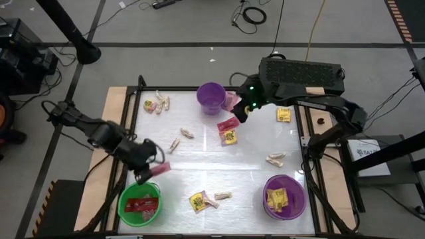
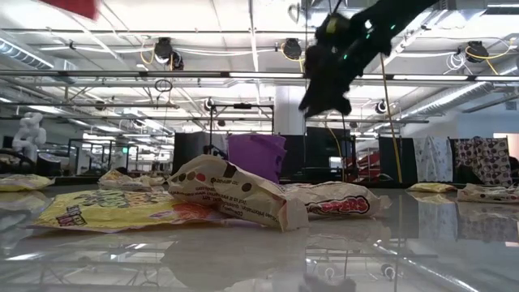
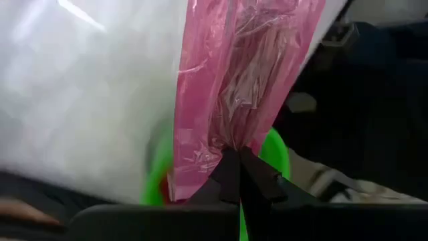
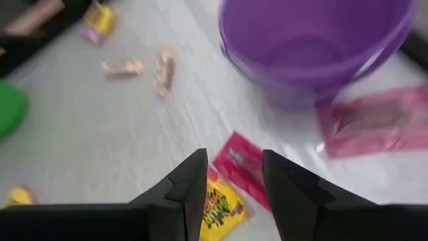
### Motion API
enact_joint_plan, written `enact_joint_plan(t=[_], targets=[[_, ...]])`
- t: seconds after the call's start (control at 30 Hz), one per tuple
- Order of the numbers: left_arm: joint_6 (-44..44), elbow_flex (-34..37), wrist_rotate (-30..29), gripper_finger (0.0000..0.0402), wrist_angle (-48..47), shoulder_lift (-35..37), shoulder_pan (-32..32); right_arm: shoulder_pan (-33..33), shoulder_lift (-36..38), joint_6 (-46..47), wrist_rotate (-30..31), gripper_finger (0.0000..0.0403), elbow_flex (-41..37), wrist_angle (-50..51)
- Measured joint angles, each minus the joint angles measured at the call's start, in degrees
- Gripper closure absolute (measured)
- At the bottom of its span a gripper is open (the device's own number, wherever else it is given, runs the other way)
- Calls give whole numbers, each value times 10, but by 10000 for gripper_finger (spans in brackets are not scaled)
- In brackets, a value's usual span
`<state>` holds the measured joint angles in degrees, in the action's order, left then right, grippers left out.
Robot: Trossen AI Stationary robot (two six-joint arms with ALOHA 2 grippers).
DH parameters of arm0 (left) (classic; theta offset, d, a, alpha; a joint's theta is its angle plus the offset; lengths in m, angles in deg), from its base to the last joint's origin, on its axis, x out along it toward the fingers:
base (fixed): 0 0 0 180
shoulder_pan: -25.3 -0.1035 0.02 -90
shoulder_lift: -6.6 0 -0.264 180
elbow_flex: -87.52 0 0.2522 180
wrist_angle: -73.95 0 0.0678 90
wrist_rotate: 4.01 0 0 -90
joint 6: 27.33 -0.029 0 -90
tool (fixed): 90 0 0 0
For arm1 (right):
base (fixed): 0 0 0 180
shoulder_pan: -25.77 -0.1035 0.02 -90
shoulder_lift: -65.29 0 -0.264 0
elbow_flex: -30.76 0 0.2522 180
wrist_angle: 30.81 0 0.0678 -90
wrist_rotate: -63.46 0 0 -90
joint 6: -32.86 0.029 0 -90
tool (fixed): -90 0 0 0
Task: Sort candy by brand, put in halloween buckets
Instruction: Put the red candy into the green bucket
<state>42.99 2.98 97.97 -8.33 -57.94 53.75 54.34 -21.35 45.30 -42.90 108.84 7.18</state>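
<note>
green bucket (image 3: 277,150) mostly hidden behind pink packet (image 3: 234,87); packet's top cut off

A: Room, low view?
B: Open industrial ceiling, white beams (image 2: 203,75), hanging lamps (image 2: 292,49), long strip lights. White column (image 2: 288,109) mid-room, dark partitions (image 2: 195,150) behind the table.

A: Floor, high view?
B: Grey concrete (image 1: 186,26), dark lines across it, loose black cables (image 1: 252,13), one yellow cable (image 1: 317,30).

A: Work surface?
B: White glossy tabletop (image 1: 246,174), wooden edges (image 1: 114,109).
</note>
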Motion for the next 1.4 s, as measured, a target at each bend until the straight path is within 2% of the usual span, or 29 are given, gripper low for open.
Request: enact_joint_plan(t=[0.13,0.3,0.4,0.7,0.83,0.97,1.2,1.4], targets=[[71,0,-3,402,1,-18,77,-13,-48,-7,10,266,0,24],[69,0,-15,401,-2,-53,142,-36,-82,-38,153,270,0,62],[69,0,-15,401,-2,-74,174,-40,-101,-36,206,276,0,72],[66,0,-31,401,-11,-142,245,-35,-154,-11,214,293,0,32],[12,0,-33,401,-11,-177,267,-36,-158,-5,239,301,0,27],[-20,0,-33,391,-12,-210,281,-36,-167,-2,230,305,0,9],[-32,0,-29,357,-32,-236,279,-36,-175,5,196,305,0,-3],[-38,-8,-22,293,-43,-236,269,-37,-175,-23,174,305,0,3]])
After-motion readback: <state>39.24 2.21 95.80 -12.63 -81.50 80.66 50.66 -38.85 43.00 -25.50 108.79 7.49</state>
